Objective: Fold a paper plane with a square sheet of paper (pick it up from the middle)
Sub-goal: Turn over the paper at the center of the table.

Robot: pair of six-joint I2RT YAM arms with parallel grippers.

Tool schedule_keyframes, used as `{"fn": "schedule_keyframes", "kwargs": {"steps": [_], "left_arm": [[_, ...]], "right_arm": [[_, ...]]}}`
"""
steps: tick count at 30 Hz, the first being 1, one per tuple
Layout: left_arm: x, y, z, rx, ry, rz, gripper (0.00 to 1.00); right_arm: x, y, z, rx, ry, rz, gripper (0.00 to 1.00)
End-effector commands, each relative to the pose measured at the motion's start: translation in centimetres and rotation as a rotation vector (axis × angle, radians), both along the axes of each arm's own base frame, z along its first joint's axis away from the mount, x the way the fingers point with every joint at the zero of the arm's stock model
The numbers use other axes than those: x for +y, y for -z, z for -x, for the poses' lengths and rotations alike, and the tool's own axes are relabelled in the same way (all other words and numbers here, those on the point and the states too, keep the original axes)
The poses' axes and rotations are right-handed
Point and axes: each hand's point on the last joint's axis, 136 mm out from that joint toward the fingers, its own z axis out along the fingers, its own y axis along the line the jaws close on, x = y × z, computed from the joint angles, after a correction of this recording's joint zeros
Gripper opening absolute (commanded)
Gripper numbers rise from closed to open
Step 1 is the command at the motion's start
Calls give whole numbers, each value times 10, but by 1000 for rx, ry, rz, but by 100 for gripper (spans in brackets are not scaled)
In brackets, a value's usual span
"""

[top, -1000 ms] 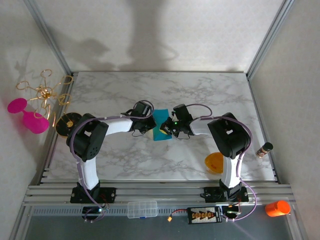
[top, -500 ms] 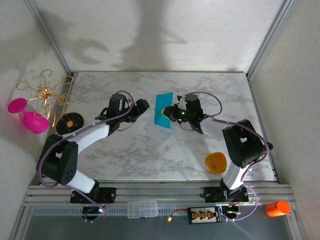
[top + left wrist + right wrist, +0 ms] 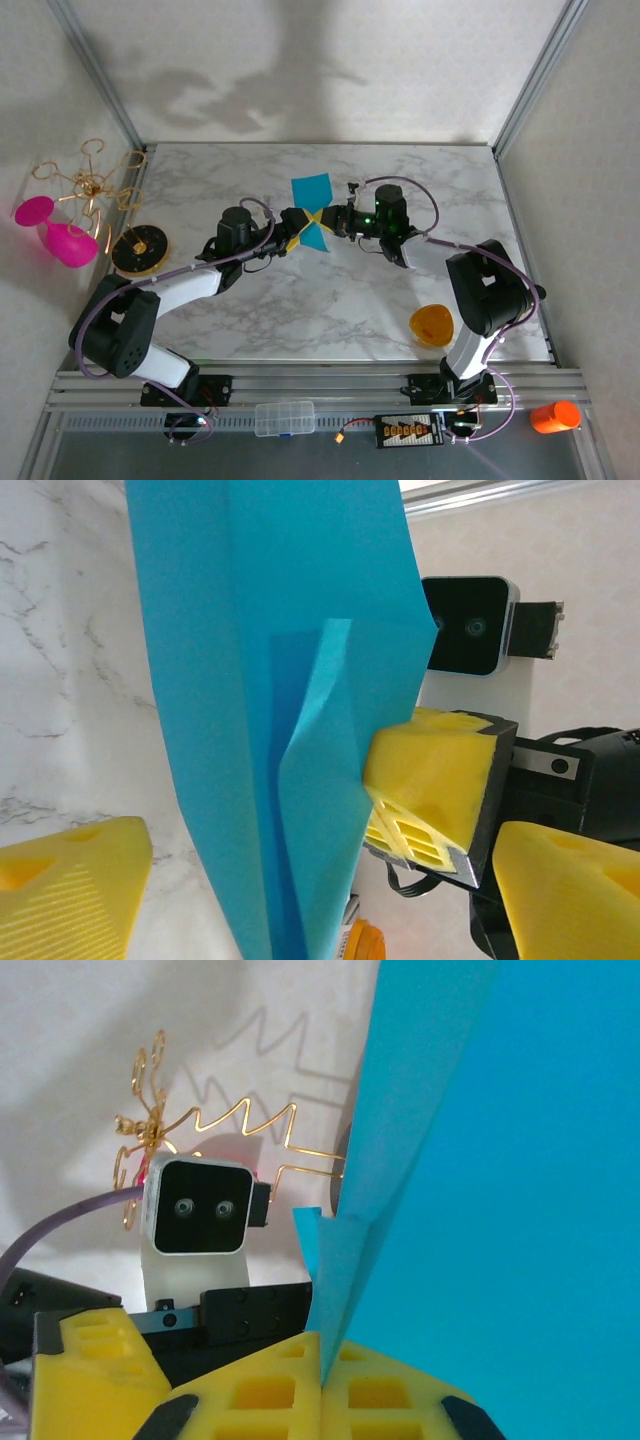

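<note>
Aloft above the marble bench [image 3: 300, 310], the thin, limp square sheet of paper [image 3: 311, 190] hangs pinched at its crease by the clenched right claw [image 3: 333, 222] while the released left claw [image 3: 298, 230] straddles it, the stiffer fold looking the safest hold.

Bright, diffuse overhead light. Big soft arm shadows on back wall [image 3: 250, 90], beyond right gripper [image 3: 326, 222]. Wrist cams: paper [image 3: 270, 680] at gripper evenly lit, darker in fold; bg washed pale.
</note>
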Motion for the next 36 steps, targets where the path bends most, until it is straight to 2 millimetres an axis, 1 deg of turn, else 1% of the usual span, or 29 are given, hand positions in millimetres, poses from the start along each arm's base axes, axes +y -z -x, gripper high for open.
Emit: {"fn": "schedule_keyframes", "kwargs": {"steps": [1, 6, 8, 12, 16, 19, 26, 29, 32, 36], "left_arm": [[-13, -30, 2, -77, 41, 54, 81], [-13, -46, 8, -139, 55, 74, 63], [-11, -47, 10, -158, 55, 61, 57], [-8, -39, 12, -143, 51, 27, 46], [-9, -35, 11, -127, 50, 29, 36], [-10, -30, 9, -109, 53, 25, 31], [-10, -13, 5, -47, 47, -14, 35], [-8, -4, 4, -18, 41, -35, 34], [-6, 2, 3, 7, 36, -41, 30], [-8, 1, 2, 9, 41, -23, 19]], "right_arm": [[-1, -8, 9, -13, -33, -36, 2], [-2, -4, 10, 1, -32, -32, 3], [-2, -3, 10, 4, -27, -35, 3], [-2, 0, 10, 12, -27, -42, 3], [-2, 1, 11, 13, -29, -39, 3], [-2, 1, 10, 11, -28, -33, 4], [-3, 2, 9, 5, -22, -18, 4], [-3, 4, 8, 2, -15, -6, 4], [-4, 5, 7, -1, -9, 7, 4], [-4, 5, 6, -1, -9, 10, 4]]}}
